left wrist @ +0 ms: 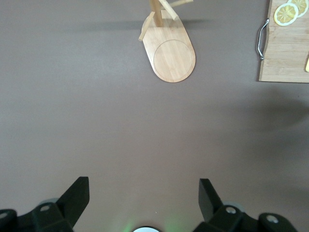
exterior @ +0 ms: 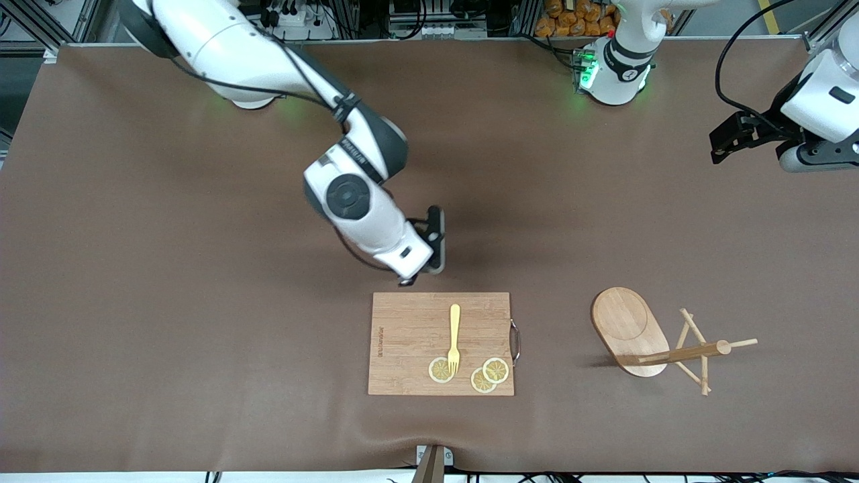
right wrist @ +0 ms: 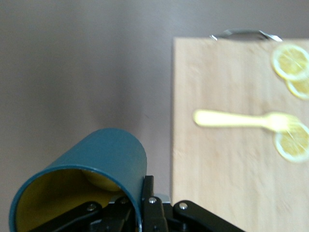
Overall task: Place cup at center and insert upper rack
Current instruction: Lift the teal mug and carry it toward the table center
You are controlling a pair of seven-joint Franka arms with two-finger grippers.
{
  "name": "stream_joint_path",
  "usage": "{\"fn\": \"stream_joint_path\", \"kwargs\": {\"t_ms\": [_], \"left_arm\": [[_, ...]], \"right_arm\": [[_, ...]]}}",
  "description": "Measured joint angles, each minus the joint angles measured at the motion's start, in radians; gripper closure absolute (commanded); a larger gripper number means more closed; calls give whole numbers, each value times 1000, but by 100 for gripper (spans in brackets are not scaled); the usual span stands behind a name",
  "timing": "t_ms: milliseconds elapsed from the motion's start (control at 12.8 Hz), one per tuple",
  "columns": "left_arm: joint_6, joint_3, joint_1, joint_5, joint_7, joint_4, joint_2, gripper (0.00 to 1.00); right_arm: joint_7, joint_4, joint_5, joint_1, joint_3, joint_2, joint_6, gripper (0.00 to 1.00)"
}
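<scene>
Right gripper: the right gripper (right wrist: 140, 212) hung over the plain brown matte table cover (exterior: 201, 302), just by the edge of the rectangular bamboo cutting board (exterior: 409, 322) that lay farthest from the front camera; its fingers were pinched on the rim of the cup.
Cup: the small dark teal mug with a tan-yellow inside (right wrist: 82, 179) was held up off the table, tipped on its side with its mouth toward the wrist camera; in the front view the arm hid it.
Left gripper: the left gripper (left wrist: 144, 195) waited over the bare cover at the left arm's end of the table, its fingers (left wrist: 77, 193) spread wide with nothing between them.
Upper rack: the light wooden mug stand (exterior: 634, 332) stood upright on the cover, toward the left arm's end from the board; its flat oval base lay flat, and its round post with thin crossing pegs rose straight up.
Board: a pale yellow fork (exterior: 454, 339) rested on it, tines on one of three lemon slices (exterior: 441, 369); a metal handle (exterior: 515, 342) sat on the side facing the rack.
</scene>
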Motion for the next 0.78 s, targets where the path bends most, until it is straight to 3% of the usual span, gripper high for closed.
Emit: {"fn": "stream_joint_path", "kwargs": {"t_ms": [468,780], "left_arm": [[-1,0,23,0,0,18,-7,0],[-3,3,26,0,0,18,-7,0]], "right_arm": [[85,-8,-2,105,-6,11,0,100],[214,-8,-3,137,-45,34,0,100]]}}
